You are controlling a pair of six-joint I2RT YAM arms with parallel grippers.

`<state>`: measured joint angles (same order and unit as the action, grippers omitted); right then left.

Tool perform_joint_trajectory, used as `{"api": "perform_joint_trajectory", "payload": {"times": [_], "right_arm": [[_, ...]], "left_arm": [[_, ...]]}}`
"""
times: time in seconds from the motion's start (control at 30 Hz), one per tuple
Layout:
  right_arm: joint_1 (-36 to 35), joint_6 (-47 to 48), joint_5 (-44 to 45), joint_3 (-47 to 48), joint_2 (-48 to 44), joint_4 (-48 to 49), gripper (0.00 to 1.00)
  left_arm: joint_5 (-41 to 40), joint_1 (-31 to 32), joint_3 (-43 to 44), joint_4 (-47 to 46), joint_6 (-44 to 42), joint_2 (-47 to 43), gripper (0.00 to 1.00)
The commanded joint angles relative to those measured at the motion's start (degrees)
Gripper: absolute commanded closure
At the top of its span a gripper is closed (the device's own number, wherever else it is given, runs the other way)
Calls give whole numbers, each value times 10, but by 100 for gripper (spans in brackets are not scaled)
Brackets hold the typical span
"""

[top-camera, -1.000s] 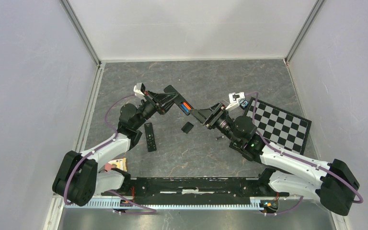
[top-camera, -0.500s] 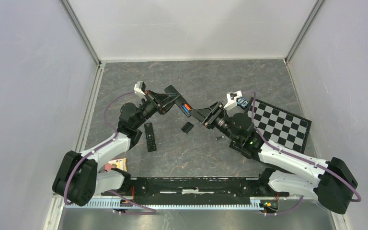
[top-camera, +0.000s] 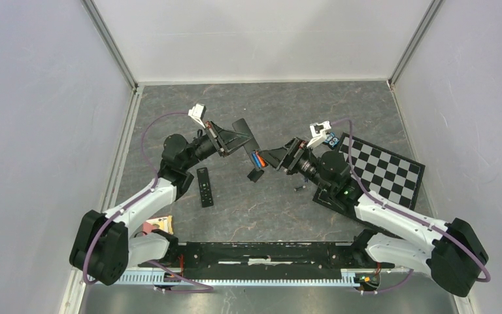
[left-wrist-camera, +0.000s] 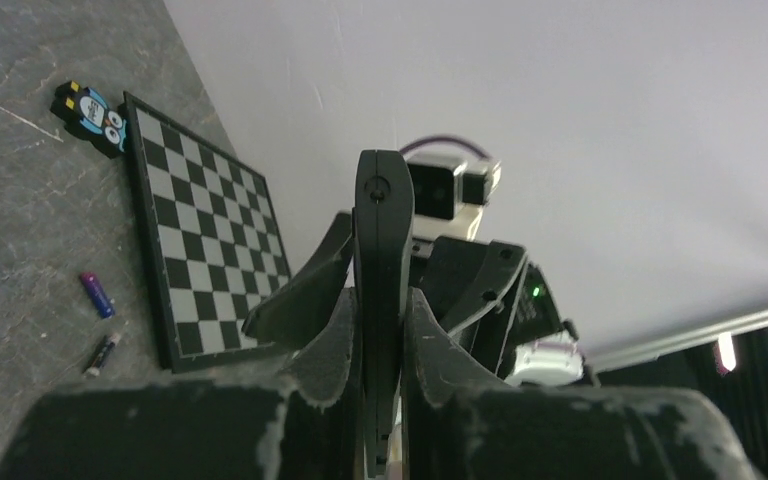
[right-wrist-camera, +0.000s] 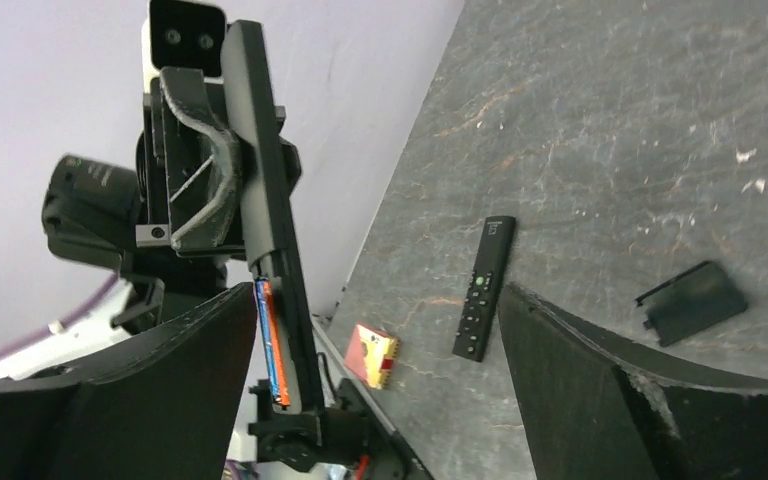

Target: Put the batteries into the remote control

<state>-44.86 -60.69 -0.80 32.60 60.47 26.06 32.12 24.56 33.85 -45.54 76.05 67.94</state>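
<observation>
Top: left gripper [top-camera: 233,140] clamped the raised remote control [top-camera: 245,131], with orange and blue batteries [top-camera: 256,159] in its bay. Left wrist: loose cell [left-wrist-camera: 97,295] on table [left-wrist-camera: 20,210]. Right wrist: right gripper [right-wrist-camera: 378,295] wide open, empty. Loading seemed nearly done; next probably pressing the cells flat.

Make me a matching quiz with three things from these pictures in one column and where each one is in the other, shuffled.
Things:
1. long black remote control
2. orange cylindrical battery
3. dark silver-tipped battery

Places:
A. on the grey table beside the black-and-white checkerboard
B. clamped in the left hand
C. in the held remote's open bay

Pairs: 1-B, 2-C, 3-A
</observation>
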Motion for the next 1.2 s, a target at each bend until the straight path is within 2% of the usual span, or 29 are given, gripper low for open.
{"api": "perform_joint_trajectory", "payload": {"times": [0.0,0.13,0.33,0.47,0.57,0.63,0.7,0.73,0.83,0.9,1.03,1.17], "right_arm": [[10,133,-76,-3,-32,51,5],[17,202,-144,7,-38,49,11],[17,300,-190,52,-8,-46,27],[17,318,-176,57,8,-65,45],[17,314,-163,56,19,-58,63],[17,308,-162,56,27,-51,68],[17,307,-169,58,33,-48,66],[17,307,-171,59,35,-48,61],[18,313,-173,58,28,-48,35],[19,322,-166,62,18,-61,28],[20,343,-147,78,6,-107,25],[22,356,-111,85,19,-148,27]], "left_arm": [[68,4,35,54,-123,-21,98],[89,2,39,57,-145,-22,98],[105,0,50,61,-154,-22,98],[111,0,54,61,-153,-23,98],[122,-1,57,52,-150,-24,98],[131,-1,56,38,-143,-23,98],[137,-1,57,28,-140,-24,98],[136,-1,56,30,-142,-24,98],[116,-4,57,69,-164,-28,98],[88,-8,57,118,-195,-34,98],[4,-18,50,235,-258,-54,98],[-106,-36,22,319,-289,-94,98]]}}
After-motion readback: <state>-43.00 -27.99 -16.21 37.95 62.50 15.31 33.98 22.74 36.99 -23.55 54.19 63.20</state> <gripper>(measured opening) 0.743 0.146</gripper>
